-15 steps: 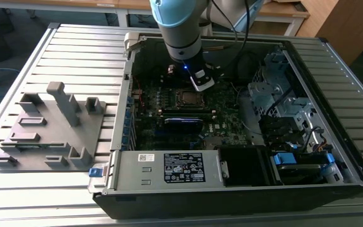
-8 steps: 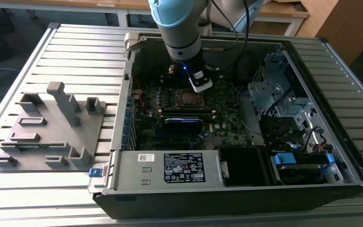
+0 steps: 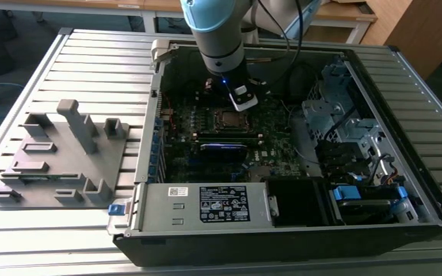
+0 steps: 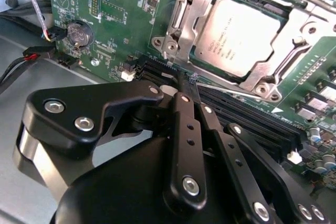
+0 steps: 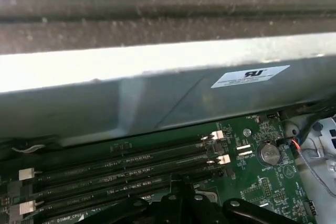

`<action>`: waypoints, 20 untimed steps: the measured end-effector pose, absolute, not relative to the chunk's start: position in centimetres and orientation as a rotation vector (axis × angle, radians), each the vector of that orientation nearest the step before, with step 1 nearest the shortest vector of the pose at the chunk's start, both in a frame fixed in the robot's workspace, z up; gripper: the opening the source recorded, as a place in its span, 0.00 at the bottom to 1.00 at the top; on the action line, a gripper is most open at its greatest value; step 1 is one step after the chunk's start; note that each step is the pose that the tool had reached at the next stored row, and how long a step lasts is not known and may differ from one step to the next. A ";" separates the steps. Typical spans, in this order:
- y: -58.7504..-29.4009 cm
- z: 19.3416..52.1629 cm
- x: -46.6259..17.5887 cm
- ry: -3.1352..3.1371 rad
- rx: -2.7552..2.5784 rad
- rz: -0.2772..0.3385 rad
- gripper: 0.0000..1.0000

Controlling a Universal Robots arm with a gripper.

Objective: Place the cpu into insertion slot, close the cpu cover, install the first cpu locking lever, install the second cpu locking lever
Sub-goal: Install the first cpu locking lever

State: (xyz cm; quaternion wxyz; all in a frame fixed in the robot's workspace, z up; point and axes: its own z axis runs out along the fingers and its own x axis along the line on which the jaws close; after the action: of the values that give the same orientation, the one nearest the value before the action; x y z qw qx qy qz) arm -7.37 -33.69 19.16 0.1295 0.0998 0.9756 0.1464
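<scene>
The chip (image 4: 239,38), a flat square with a matte grey-silver top, is sitting in the socket (image 3: 229,118), and the thin silvery cover (image 4: 181,20) is lying shut over its edges. Just beside the chip, the gripper (image 4: 188,83) is hovering with its glossy black jaws pressed together at the end of a thin wire lever (image 4: 236,92). The green circuit board (image 4: 113,35) is spreading out around the chip inside an open dark computer case (image 3: 282,250), which is resting on a ribbed grey metal table (image 3: 90,63).
</scene>
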 end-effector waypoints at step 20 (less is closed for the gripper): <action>-33.2 19.0 -7.9 2.814 0.394 0.410 0.10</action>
State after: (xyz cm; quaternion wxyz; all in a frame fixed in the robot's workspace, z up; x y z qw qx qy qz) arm -7.90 -33.22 19.02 0.1348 0.1359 0.9712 0.1415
